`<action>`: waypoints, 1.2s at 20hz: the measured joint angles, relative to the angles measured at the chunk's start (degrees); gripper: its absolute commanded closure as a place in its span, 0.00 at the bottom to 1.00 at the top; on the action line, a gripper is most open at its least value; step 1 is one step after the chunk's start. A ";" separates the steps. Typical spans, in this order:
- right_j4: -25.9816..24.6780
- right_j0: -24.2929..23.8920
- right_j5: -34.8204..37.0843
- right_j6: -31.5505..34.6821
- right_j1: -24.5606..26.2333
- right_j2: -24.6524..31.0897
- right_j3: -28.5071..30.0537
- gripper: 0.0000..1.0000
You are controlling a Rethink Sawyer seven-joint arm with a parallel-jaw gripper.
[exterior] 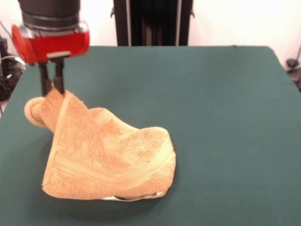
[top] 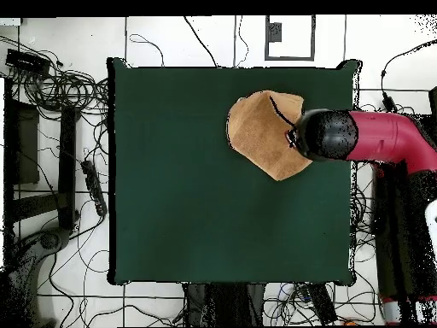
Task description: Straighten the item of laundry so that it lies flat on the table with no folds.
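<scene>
The orange-tan terry towel point(exterior: 106, 155) lies crumpled and folded on the dark green table point(exterior: 216, 117) at the front left of the front view. One corner is pulled up off the table. My gripper point(exterior: 52, 87) is shut on that raised corner, under the red wrist. A bit of white label point(exterior: 136, 197) peeks from under the towel's near edge. In the overhead view the towel point(top: 260, 128) sits near the table's far right corner, and the arm's head point(top: 329, 134) hides the gripper and the towel's right part.
The robot's black pedestal point(exterior: 153, 21) stands behind the table's far edge. The table's left edge is close to the gripper in the front view. Cables and equipment point(top: 51, 171) lie on the floor beside the table point(top: 205, 196) in the overhead view.
</scene>
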 measured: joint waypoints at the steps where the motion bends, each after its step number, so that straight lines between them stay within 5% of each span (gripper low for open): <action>1: 0.40 -0.01 -0.01 0.00 -0.31 -0.36 -0.01 1.00; 24: 4.05 -1.38 -0.02 0.00 5.68 -2.47 -0.02 1.00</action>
